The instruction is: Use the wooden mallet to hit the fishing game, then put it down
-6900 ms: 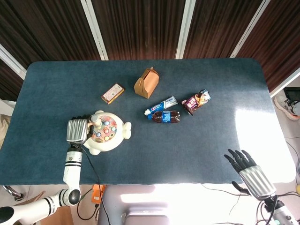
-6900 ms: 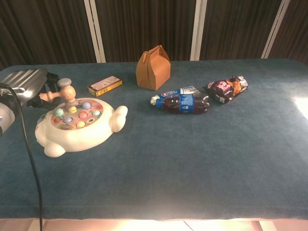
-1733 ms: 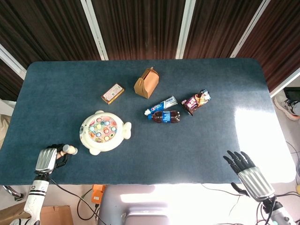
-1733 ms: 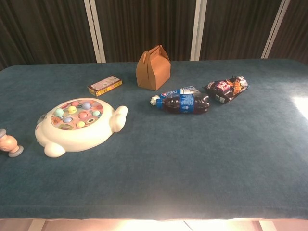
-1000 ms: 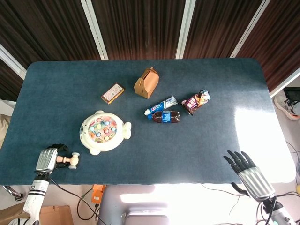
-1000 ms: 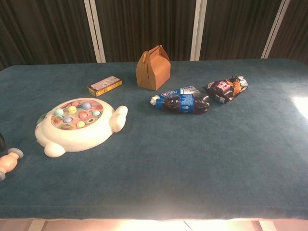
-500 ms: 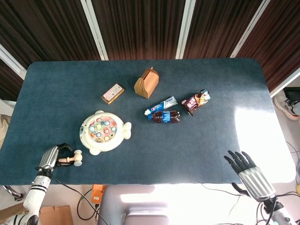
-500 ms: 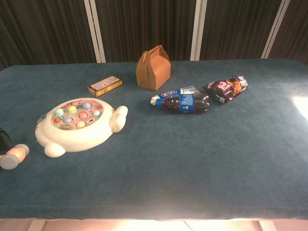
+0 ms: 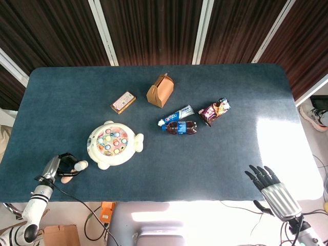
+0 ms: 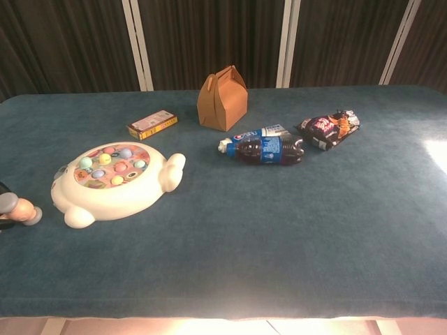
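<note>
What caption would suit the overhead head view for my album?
Left hand letting go of the wooden mallet at the table's near-left edge, beside the fishing game.

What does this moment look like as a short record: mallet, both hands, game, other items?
mallet: wooden mallet at the table's near left edge, left of the fishing game, apart from it
left hand: left hand letting go of the mallet handle
right hand: right hand empty, fingers spread, near right edge
game: flat on the table
other: paper box, cola bottle
</note>
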Robot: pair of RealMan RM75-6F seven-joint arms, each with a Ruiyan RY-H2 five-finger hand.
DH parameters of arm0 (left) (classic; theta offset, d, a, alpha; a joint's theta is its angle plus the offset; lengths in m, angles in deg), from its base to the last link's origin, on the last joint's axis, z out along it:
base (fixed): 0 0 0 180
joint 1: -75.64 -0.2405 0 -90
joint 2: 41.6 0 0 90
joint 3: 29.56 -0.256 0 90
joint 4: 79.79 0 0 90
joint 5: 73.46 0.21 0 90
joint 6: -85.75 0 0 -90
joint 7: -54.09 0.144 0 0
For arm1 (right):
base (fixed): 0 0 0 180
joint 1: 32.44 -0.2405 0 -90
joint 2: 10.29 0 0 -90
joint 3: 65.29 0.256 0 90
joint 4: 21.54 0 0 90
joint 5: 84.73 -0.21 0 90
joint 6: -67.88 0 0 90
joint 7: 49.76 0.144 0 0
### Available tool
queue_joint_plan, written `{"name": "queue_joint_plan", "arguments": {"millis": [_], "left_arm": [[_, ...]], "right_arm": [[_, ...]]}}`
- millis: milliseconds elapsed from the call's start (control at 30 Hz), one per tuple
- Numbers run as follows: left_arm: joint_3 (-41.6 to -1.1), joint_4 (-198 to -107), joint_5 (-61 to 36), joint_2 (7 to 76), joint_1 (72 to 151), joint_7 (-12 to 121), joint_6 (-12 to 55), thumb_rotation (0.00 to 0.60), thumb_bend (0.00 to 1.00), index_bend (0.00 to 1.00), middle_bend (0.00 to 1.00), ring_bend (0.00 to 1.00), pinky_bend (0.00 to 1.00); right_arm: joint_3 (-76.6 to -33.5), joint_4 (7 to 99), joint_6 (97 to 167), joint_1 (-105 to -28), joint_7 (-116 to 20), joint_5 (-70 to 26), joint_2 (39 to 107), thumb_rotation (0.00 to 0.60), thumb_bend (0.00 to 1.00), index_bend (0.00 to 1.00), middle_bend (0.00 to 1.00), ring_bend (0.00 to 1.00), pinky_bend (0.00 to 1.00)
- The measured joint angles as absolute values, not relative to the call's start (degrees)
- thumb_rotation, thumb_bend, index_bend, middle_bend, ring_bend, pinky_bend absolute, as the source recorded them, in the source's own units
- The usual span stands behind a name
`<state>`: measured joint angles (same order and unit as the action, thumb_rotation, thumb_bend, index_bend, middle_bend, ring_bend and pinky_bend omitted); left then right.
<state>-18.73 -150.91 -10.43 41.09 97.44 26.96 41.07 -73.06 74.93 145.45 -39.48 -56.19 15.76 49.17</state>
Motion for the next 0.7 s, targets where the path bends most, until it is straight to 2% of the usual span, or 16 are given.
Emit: {"name": "queue_joint_plan", "arguments": {"millis": [700], "left_arm": [[-18.62,-149.65,-8.1,41.22,97.41,24.82,40.37,0.6,0.11,0.51,0.46,0.33,0.39]], "right_arm": [[-73.0,74.91,145.56,-39.42,-56.09,15.74,49.09,0.6,0.24,0.0,0.0,0.0,0.0]]}}
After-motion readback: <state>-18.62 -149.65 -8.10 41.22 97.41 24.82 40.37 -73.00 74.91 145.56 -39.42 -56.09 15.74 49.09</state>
